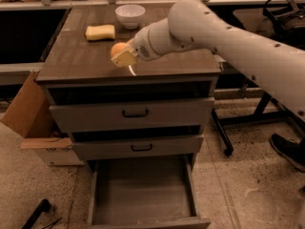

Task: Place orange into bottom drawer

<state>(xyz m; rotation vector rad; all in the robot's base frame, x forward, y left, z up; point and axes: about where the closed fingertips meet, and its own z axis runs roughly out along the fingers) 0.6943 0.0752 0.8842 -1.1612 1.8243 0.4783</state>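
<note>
The orange [117,48] is a small round fruit at the middle of the brown cabinet top [71,61]. My gripper [122,56] reaches in from the right on a white arm [224,30]. Its fingers are closed around the orange, which sits just above the top. The bottom drawer [143,194] is pulled out at the foot of the cabinet, a wide grey tray with a bare floor, directly below and in front of the gripper.
A yellow sponge [100,32] and a white bowl [130,15] stand at the back of the top. Two shut grey drawers [131,112] with dark handles are above the open one. A cardboard box [33,123] stands left; a chair base [238,123] right.
</note>
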